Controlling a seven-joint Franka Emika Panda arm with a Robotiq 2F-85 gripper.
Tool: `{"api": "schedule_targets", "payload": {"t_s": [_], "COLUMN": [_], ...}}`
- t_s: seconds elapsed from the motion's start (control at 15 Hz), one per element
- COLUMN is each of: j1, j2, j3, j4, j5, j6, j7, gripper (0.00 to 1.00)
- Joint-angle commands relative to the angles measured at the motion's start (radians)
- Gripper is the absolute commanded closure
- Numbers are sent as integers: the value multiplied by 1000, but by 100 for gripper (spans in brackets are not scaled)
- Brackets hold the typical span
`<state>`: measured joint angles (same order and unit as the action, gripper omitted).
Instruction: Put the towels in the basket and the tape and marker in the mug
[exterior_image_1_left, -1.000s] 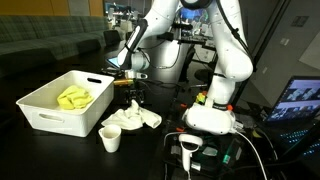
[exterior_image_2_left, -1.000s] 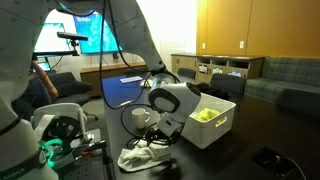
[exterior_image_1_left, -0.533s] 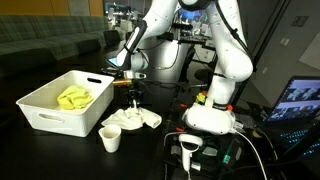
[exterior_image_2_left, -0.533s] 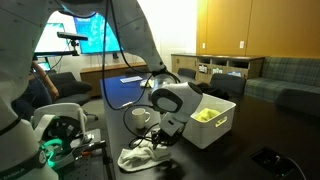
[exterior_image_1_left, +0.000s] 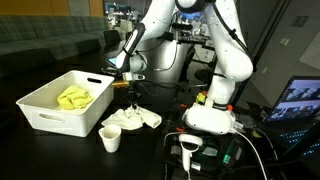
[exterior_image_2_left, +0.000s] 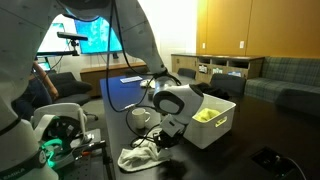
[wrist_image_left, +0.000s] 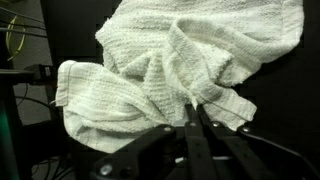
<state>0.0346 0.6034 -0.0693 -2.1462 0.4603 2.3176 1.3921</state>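
Note:
The white towel (wrist_image_left: 170, 70) lies crumpled on the dark table, also seen in both exterior views (exterior_image_1_left: 131, 119) (exterior_image_2_left: 140, 155). My gripper (wrist_image_left: 192, 112) stands over it, its two black fingers brought together on a fold at the towel's near edge. In the exterior views the gripper (exterior_image_1_left: 131, 98) (exterior_image_2_left: 162, 138) reaches down onto the cloth. The yellow towel (exterior_image_1_left: 73, 97) (exterior_image_2_left: 207, 115) lies inside the white basket (exterior_image_1_left: 38, 118) (exterior_image_2_left: 226, 128). The small white mug (exterior_image_1_left: 111, 139) stands upright just in front of the white towel. I cannot make out the tape or the marker.
The robot's white base (exterior_image_1_left: 213, 116) sits to the side of the towel with cables around it. A lit laptop (exterior_image_1_left: 300, 100) stands at the table's edge. A monitor (exterior_image_2_left: 85, 35) and a cable loop (exterior_image_2_left: 138, 117) lie behind the gripper.
The fingers have gone from wide open to shut on a fold of the white towel. The arm has barely moved, and the towel, mug and basket stay put.

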Motion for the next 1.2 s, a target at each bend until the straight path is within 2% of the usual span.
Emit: {"api": "schedule_targets", "payload": {"t_s": [0.0,0.33,0.47,0.73,1.13], "j1": [22,34,13,-52,-217], "j2": [-17,-89,-112,-149,-139], "j3": [-33,-108,-129,-140,-117], "j4": [-4,-68,-86,-115,-95], "j5": [-42,-97,-110,-73,110], "j6": [6,18,10,7,-15], "j7": [101,299,363,411,355], "gripper": [99,99,99,99,99]}}
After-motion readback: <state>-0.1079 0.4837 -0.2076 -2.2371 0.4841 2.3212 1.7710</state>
